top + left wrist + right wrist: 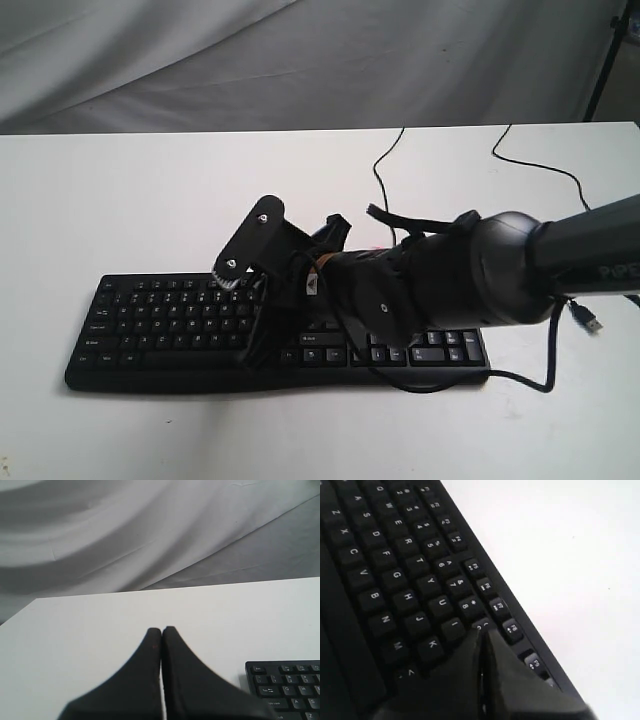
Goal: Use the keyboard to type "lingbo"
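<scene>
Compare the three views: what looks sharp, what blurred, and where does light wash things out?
Exterior view: soft even light, keyboard sharp, faint shadow along its front edge. Left wrist view: the left end effector close and blurred. Right wrist view: key legends readable, the right end effector out of focus, table washed white.

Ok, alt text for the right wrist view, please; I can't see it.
The shut right pincer points its tip at the keyboard beside the I and K keys. White table shows beyond the function-key row.
</scene>
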`<state>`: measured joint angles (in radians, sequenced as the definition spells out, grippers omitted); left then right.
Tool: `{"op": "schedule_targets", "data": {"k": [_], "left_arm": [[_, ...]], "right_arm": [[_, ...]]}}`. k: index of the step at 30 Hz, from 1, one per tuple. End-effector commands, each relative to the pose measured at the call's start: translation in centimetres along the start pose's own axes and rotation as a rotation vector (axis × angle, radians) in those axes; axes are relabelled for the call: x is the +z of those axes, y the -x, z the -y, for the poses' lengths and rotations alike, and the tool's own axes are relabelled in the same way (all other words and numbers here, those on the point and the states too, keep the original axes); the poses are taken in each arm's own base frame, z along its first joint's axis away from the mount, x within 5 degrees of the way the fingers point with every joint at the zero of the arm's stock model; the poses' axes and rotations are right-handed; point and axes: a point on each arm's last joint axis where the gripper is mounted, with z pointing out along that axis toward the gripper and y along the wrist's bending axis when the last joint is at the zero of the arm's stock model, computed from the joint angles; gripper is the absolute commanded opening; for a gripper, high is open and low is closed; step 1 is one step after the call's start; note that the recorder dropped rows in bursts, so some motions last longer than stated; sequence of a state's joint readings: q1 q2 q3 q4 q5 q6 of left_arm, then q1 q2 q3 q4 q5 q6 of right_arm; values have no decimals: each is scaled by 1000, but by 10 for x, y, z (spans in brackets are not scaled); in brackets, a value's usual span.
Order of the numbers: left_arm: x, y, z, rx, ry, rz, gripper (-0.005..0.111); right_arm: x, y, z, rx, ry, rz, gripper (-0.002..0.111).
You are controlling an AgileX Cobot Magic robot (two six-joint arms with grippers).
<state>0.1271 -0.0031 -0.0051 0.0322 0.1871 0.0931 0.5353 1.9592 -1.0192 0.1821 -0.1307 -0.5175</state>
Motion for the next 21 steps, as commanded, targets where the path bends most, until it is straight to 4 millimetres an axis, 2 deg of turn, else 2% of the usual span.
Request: {"op": "schedule_targets", "data": {"k": [1, 12, 21], "left_arm": [[1, -1, 0, -3, -4, -3, 1], [1, -1, 0, -3, -4, -3, 1], [1, -1, 0, -3, -4, -3, 1]], "right_arm": [[-3, 1, 7, -6, -21, 21, 0], [16, -1, 6, -14, -22, 19, 0], [22, -5, 3, -16, -9, -7, 0]]}}
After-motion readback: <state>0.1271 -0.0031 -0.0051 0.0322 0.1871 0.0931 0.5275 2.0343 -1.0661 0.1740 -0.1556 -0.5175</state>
